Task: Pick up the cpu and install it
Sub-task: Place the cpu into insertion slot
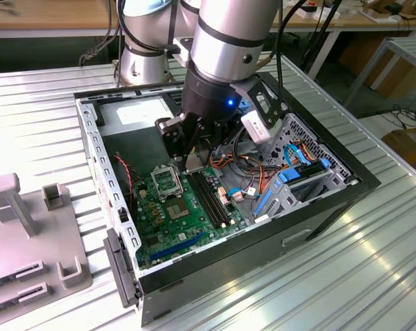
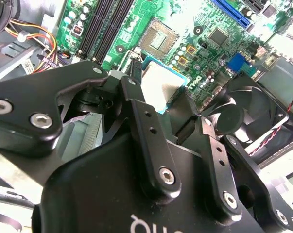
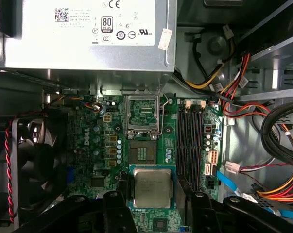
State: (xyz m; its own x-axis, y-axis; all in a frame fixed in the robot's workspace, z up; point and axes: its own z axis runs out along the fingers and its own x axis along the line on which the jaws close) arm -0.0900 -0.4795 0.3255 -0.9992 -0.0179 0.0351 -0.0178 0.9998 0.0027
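The gripper (image 3: pixel 153 196) is closed narrowly on the cpu (image 3: pixel 151 188): in both wrist views a black finger (image 2: pixel 136 104) presses against each of two opposite edges of the silvery square plate, which lies flat between them. In the exterior view the gripper (image 1: pixel 192 156) reaches down inside the open case (image 1: pixel 318 214), and the cpu (image 1: pixel 194 164) hangs at its tip, above the green board (image 1: pixel 167 241).

The socket (image 3: pixel 144 153) is open and bare, its metal frame (image 3: pixel 144 114) folded back. The cpu is not seated in it; the first wrist view shows the two just beside each other. In the exterior view the socket (image 1: pixel 165 181) lies slightly to the exterior view's left of the cpu, and the memory slots (image 1: pixel 211 196) run to the exterior view's right.

A grey chip (image 1: pixel 182 207) sits on the board nearer the camera. A black fan (image 3: pixel 34 160) with a red and black twisted wire stands at one edge of the board. The power supply (image 1: pixel 135 110) fills the far end of the case. Orange, red and black cables (image 1: pixel 257 169) bunch beside blue drive brackets (image 1: pixel 290 176) on the exterior view's right. The case rests on a ribbed metal table (image 1: pixel 345 276).
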